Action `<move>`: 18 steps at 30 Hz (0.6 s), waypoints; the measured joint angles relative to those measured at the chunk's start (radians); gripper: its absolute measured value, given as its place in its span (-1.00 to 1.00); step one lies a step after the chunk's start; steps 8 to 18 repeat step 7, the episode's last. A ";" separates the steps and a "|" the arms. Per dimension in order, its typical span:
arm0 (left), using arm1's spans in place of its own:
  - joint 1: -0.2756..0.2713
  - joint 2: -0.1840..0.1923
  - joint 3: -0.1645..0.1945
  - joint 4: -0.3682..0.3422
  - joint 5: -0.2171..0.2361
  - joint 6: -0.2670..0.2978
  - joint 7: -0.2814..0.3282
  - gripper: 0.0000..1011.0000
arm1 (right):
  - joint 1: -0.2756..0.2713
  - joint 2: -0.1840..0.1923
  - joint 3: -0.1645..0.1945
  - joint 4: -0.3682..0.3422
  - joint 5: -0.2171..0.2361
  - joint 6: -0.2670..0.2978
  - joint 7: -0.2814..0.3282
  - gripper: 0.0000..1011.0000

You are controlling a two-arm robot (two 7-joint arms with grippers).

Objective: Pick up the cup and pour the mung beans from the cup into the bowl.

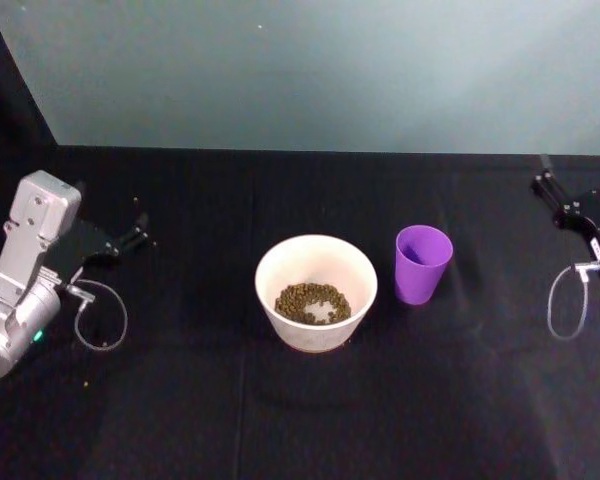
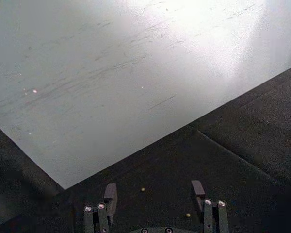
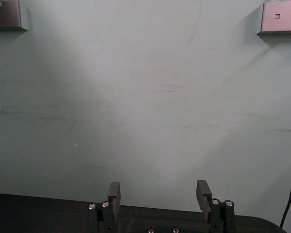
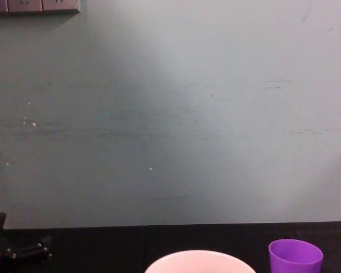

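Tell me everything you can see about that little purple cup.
The cup is a small, bright purple tumbler, smooth like plastic, with no handle, narrowing toward its base. It stands upright on the black table, mouth open upward, just to the robot's right of the bowl, apart from it. No beans are visible inside it, while the bowl holds some. Nothing grips or touches it; both pincers sit far off at the table's sides.

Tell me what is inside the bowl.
The bowl holds a ring-shaped heap of green mung beans, with pale bottom showing in the middle. What lies under the beans is covered. The cup stands upright beside it; its inside looks empty.
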 joint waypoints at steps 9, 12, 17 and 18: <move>0.000 0.000 0.000 0.000 0.000 0.000 0.000 0.98 | 0.000 0.001 -0.001 -0.001 -0.001 0.001 -0.001 0.98; 0.000 0.000 0.000 0.000 0.000 0.000 0.000 0.98 | 0.000 0.001 -0.001 -0.001 -0.001 0.001 -0.001 0.98; 0.000 0.000 0.000 0.000 0.000 0.000 0.000 0.98 | 0.000 0.001 -0.001 -0.001 -0.001 0.001 -0.001 0.98; 0.000 0.000 0.000 0.000 0.000 0.000 0.000 0.98 | 0.000 0.001 -0.001 -0.001 -0.001 0.001 -0.001 0.98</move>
